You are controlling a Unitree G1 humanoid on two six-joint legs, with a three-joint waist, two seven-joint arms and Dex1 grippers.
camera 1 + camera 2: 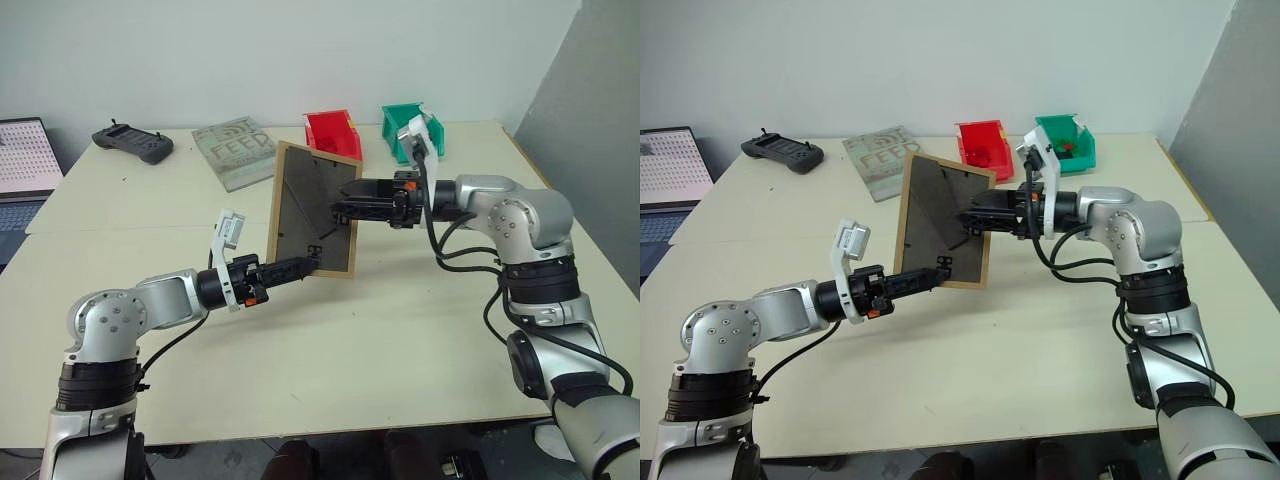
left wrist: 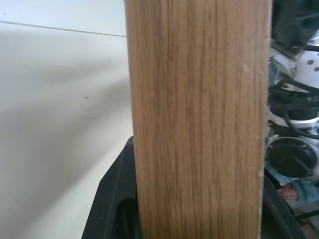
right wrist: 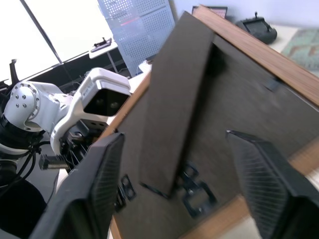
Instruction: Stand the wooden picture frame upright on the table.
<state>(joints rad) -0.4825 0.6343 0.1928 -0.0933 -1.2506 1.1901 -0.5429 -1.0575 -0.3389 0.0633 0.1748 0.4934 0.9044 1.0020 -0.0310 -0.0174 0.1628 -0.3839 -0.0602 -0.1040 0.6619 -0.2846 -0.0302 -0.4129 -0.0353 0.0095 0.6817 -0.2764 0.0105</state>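
My left claw [image 1: 308,264] pinches the left edge of the wooden picture frame [image 1: 312,208] — it's up off the desk [image 1: 400,330], tilted, dark back facing me, stand folded out. My right claw [image 3: 174,164] has its 2 fingers spread wide at that back, gripping nothing. Behind: the grey book [image 1: 234,151] — and 2 bins.

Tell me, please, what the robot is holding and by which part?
The left claw holds the picture frame by its left edge; the right claw is open behind it.
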